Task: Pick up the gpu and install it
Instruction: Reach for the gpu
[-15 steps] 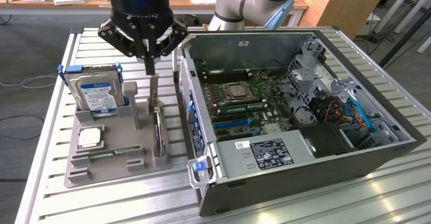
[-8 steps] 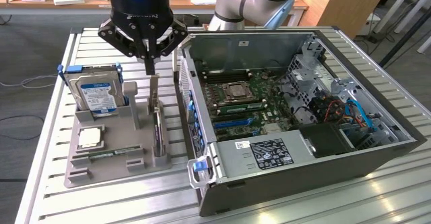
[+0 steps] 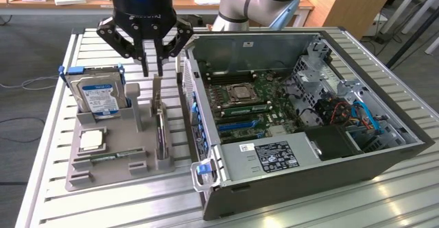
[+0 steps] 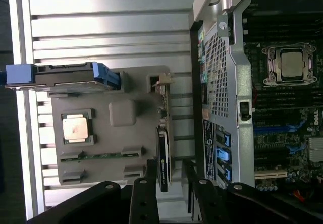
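Note:
The gpu [image 3: 160,133] is a thin dark card with a silver end bracket. It stands on edge in a slot of the grey holder [image 3: 116,174], right beside the open computer case [image 3: 226,197]. My gripper [image 3: 153,69] hangs above the card's body, open, with a narrow gap between its black fingers and nothing held. In the wrist view the gpu [image 4: 164,156] runs in line with the gap of the gripper [image 4: 169,164], and one fingertip [image 4: 151,166] shows on each side of its near end.
The holder also carries a silver hard drive in a blue frame [image 3: 99,92], a processor chip [image 3: 92,139] and a green memory stick [image 3: 113,156]. Inside the case the motherboard [image 3: 250,107] shows blue card slots [image 3: 240,126]. Slatted aluminium table [image 3: 116,207] lies all around.

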`<state>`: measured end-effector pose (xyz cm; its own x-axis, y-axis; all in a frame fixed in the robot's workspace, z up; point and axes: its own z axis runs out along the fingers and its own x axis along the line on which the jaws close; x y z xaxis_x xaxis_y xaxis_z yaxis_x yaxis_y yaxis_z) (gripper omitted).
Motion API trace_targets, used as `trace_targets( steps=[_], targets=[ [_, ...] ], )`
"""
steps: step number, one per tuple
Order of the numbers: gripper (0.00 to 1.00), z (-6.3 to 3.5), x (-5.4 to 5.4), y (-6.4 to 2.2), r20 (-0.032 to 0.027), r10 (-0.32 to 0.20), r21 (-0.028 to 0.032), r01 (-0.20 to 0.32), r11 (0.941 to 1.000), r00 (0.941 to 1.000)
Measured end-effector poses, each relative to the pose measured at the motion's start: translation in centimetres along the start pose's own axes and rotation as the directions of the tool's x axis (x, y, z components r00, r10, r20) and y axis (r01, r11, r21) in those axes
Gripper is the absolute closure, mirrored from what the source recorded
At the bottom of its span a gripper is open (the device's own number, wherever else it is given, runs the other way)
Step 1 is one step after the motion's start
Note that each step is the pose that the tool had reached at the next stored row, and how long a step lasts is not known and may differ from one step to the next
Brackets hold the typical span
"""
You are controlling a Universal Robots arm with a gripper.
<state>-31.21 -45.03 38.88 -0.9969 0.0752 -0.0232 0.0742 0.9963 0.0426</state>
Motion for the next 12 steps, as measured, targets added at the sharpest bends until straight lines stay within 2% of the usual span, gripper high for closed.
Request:
trace_targets(
  steps=[1,3,4,8,12],
  targets=[
    [0.65,0.00,0.00,0.00,0.0000,0.000,0.0000,0.000,1.0000,1.0000],
    [0.65,0.00,0.00,0.00,0.0000,0.000,0.0000,0.000,1.0000,1.0000],
    [0.58,0.00,0.00,0.00,0.0000,0.000,0.0001,0.000,1.0000,1.0000],
    [0.58,0.07,0.01,-0.01,0.0001,0.000,0.0000,0.000,1.0000,1.0000],
    [0.58,0.73,0.02,-0.03,0.0001,0.000,-0.0001,0.000,1.0000,1.0000]
  ],
)
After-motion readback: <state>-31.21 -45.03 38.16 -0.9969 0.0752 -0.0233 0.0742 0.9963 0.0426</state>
